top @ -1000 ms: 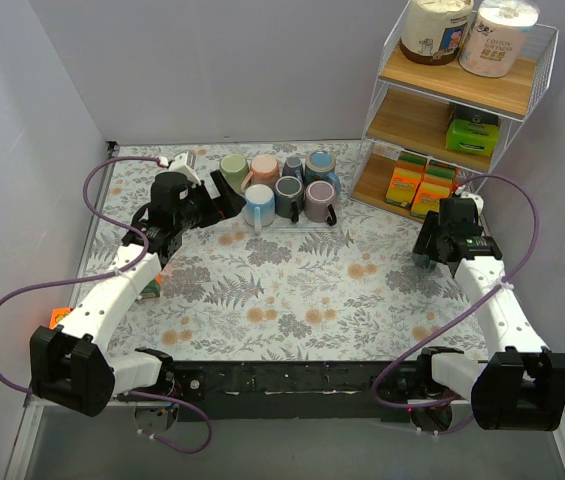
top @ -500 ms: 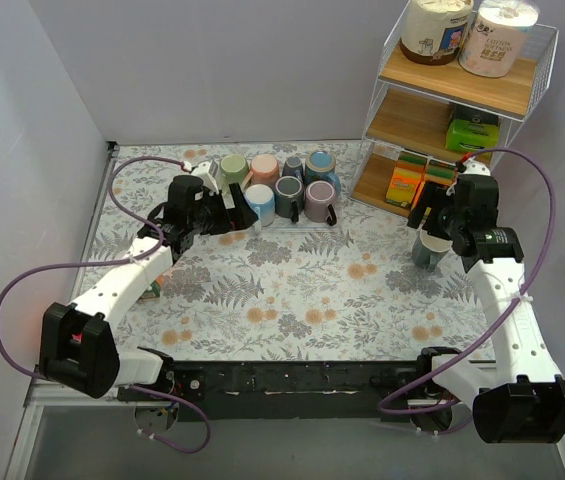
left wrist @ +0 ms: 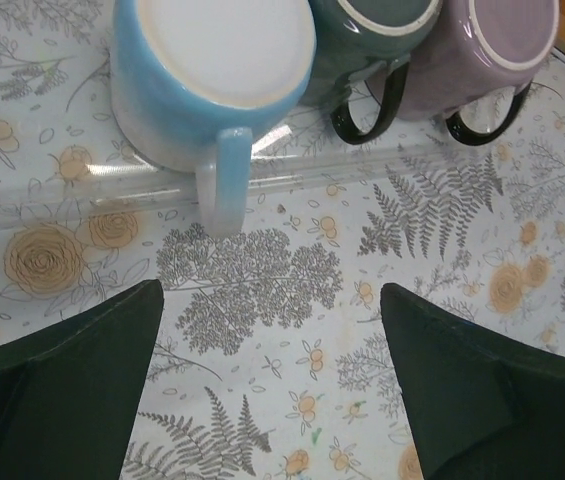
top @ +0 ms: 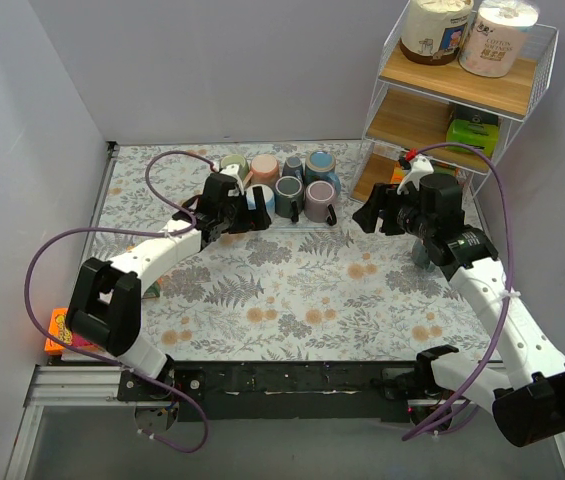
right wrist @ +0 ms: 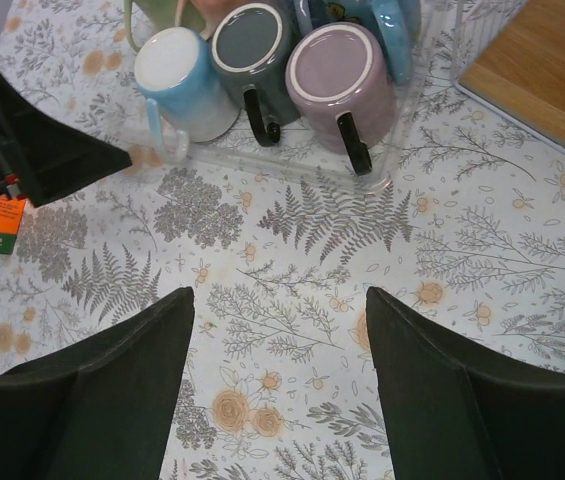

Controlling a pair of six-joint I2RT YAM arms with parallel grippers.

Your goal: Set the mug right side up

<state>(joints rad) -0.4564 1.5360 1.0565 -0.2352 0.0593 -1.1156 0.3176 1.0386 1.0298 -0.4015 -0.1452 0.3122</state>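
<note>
While upside down, glossy cylindrical mug.

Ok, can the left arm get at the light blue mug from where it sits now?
Probably yes. The left gripper is open and faces the light blue mug, handle toward it, nothing standing between. The dark green mug sits tight against one side and may crowd a finger.
</note>
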